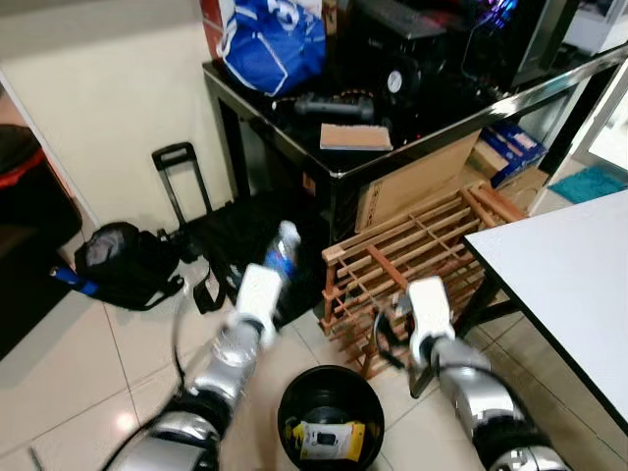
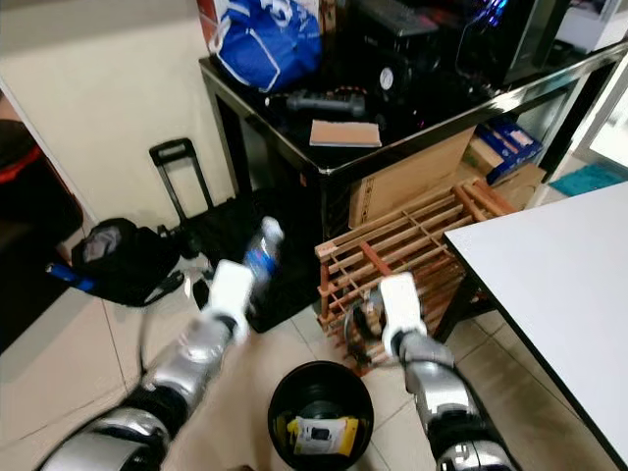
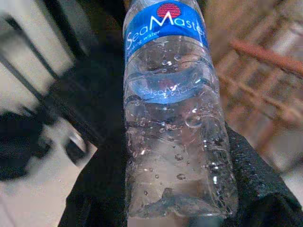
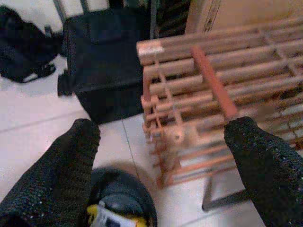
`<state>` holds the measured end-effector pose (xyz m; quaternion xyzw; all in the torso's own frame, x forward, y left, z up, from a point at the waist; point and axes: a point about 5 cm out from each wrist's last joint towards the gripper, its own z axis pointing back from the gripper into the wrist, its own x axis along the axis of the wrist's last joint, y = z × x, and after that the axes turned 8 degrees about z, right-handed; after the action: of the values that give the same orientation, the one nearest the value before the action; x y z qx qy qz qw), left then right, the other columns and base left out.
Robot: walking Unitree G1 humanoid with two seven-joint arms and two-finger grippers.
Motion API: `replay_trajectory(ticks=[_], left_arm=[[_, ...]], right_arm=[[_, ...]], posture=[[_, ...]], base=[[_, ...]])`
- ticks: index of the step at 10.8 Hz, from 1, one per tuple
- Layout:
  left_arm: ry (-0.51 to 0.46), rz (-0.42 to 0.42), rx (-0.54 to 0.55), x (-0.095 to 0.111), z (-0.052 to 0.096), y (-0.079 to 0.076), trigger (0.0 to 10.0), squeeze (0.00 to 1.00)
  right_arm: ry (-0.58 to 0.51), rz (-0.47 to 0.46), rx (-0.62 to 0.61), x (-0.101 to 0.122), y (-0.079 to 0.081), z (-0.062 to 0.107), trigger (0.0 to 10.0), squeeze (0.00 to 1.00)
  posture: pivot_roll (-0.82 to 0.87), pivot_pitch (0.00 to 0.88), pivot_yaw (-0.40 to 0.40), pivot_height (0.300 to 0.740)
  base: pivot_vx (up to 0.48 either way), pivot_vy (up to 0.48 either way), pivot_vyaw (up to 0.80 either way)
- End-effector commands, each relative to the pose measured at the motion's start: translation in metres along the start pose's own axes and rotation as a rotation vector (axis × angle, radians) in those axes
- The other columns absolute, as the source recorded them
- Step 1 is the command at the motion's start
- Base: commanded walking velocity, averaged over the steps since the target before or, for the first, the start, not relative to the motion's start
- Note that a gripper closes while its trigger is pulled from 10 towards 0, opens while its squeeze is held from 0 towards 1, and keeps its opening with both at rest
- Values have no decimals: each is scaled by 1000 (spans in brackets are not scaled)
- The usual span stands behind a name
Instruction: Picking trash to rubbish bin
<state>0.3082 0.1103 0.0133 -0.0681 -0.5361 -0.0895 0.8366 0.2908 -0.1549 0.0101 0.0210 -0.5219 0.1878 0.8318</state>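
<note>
Pale floor tiles [image 1: 78,373] run under us, with a black glass-topped desk [image 1: 432,132] against the cream wall ahead and a white table [image 1: 569,265] to our right.

Our left gripper [image 3: 156,198] is clamped on a clear plastic water bottle [image 3: 173,118], one black finger [image 3: 258,184] pressed along each side of its crumpled lower body. The blue label faces the wrist camera and droplets cling inside the bottle. From our head view, the bottle [image 1: 282,250] stands above the left gripper [image 1: 263,285], raised over the floor in front of a black bag [image 1: 235,250] with a pull handle.

Our right gripper [image 4: 161,156] has its fingers [image 4: 66,165] spread wide apart with nothing between them. It hangs beside the wooden slat rack [image 1: 412,255] that leans under the desk, near its lower corner.

Between our two arms, on the tiles, sits the round black rubbish bin [image 1: 332,388]. A yellow and white packet [image 1: 324,440] lies inside it. The bottle is up and to the left of the bin, apart from it.

A blue bag [image 1: 275,44] rests on the desk, and a black backpack [image 1: 123,263] lies on the floor at left.
</note>
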Motion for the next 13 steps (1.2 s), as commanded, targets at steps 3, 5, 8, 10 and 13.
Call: replay_trajectory(ticks=[3,5,8,10,13], left_arm=[[162,30,-82,-29,5,-24,10000,0],[220,60,-111,-39,7,-40,10000,0],[253,119,-171,-47,11,-63,10000,0],[285,137,-220,-56,16,-81,10000,0],[290,106,-253,-58,19,-92,10000,0]], right_arm=[[-22,30,37,-4,3,8,10000,0],[-33,36,41,-7,1,17,10000,0],[-38,49,51,-8,-1,34,10000,0],[-38,53,71,-7,5,44,10000,0],[-30,41,73,-3,9,49,10000,0]], posture=[[-121,143,12,740],[-145,175,-9,740],[-181,232,-42,740],[-197,265,-55,740],[-192,277,-49,740]], base=[[0,0,0],[0,0,0],[0,0,0],[0,0,0],[0,0,0]])
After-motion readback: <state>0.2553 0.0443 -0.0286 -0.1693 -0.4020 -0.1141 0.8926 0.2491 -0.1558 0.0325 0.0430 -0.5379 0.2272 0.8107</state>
